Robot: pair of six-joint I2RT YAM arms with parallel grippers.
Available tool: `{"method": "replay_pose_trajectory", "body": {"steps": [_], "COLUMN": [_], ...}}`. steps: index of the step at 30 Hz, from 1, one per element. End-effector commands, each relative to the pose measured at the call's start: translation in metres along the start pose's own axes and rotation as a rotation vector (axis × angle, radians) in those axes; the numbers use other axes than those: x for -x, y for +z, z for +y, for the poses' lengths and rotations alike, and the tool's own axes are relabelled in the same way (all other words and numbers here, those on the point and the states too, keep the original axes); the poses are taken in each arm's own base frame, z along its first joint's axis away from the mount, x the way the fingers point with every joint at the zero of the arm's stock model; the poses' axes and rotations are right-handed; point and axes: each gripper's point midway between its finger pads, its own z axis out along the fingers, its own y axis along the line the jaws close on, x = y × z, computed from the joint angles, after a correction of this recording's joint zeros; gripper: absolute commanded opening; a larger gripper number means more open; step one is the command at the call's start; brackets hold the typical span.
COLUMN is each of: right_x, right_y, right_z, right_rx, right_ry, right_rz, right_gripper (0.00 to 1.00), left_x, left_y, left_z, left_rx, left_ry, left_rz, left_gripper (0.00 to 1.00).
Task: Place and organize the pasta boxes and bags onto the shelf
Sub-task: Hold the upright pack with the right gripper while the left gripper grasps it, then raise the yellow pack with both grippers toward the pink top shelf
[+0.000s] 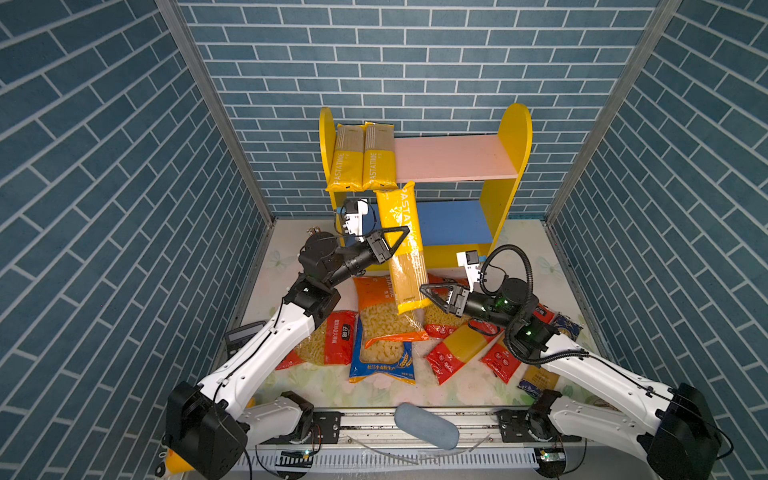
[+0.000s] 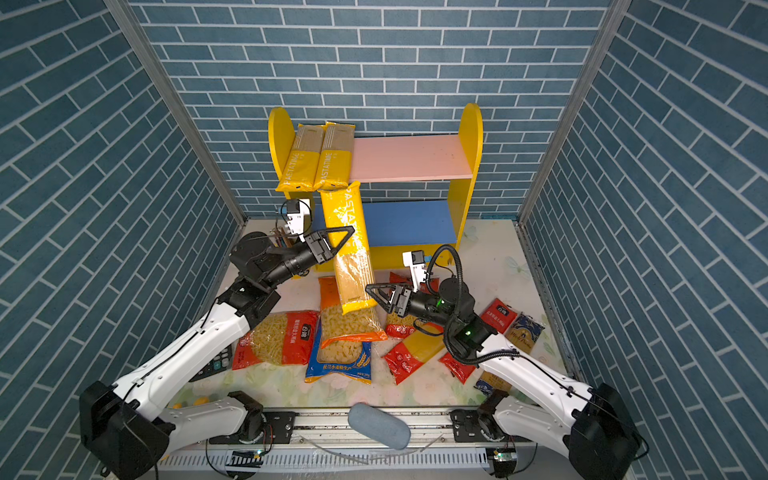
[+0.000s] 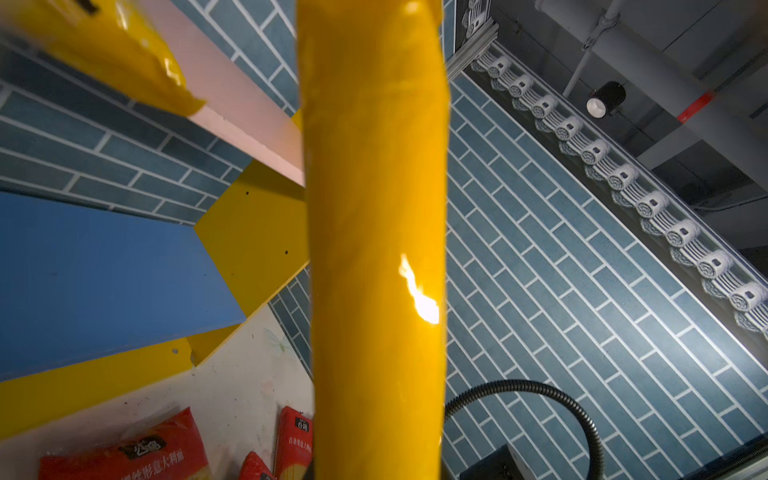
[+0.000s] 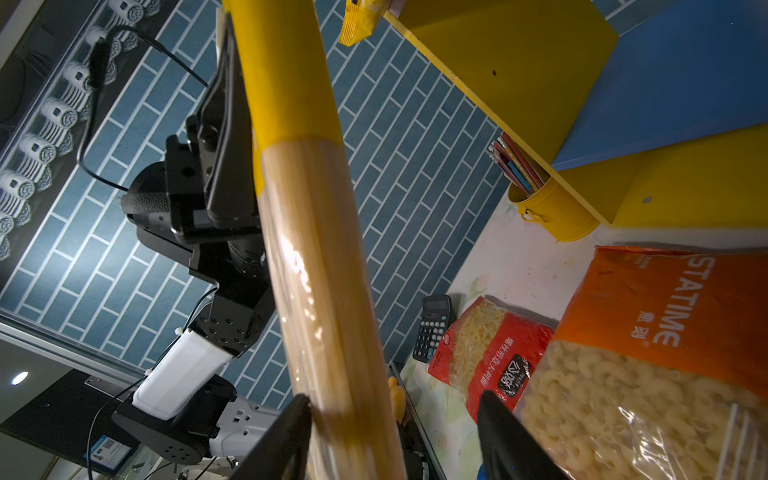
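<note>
The left tool is clamped across a long yellow PASTATIME pack. It grips the pack on its printed yellow half and carries it clear of the desk. The pack stands steeply tilted, its yellow end rising past that tool toward the shelf and its clear, spaghetti-filled end hanging down toward the right tool. In the left wrist view the pack fills the middle of the picture right in front of the tool, whose fingers are hidden there. The right tool has its fingers spread. In the right wrist view the clear end of the pack runs between them, close against one finger and well apart from the other, so nothing is pinched there. Above the left tool, two more PASTATIME packs lie side by side at one end of the shelf's pink upper board, overhanging its front edge. The held pack's top end is just beside them. The blue lower board lies beyond the left tool's tips, behind the held pack. Under and around the right tool other packs lie on the desk: an orange macaroni bag, a blue bag, a red macaroni bag, red-and-yellow spaghetti packs and a dark-blue pack. The held pack's lower end hangs clear of the orange bag.
</note>
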Motion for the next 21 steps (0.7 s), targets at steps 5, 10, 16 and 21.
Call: {"method": "replay_pose_trajectory", "body": {"steps": [5,10,16,21], "right_x": [0.017,0.041,0.061,0.076], "right_y": [0.002,0.008,0.019,0.019], "right_z": [0.026,0.049,0.071,0.085], "right_rx": [0.128,0.182,0.285,0.324], "right_ry": [-0.014,-0.074,-0.077,-0.099], "right_rz": [-0.074,-0.131,-0.174,-0.22], "right_gripper": [0.63,0.62,0.49,0.24], "left_x": [0.06,0.063,0.067,0.067], "left_y": [0.0,0.003,0.006,0.008], "left_z": [-0.08,-0.076,-0.073,-0.067], "left_rx": [-0.242,-0.232,-0.224,-0.202], "left_ry": [0.04,0.031,-0.019,-0.024], "left_rz": [-0.147,-0.158,-0.167,-0.166], "left_gripper": [0.0,0.0,0.04,0.12]}}
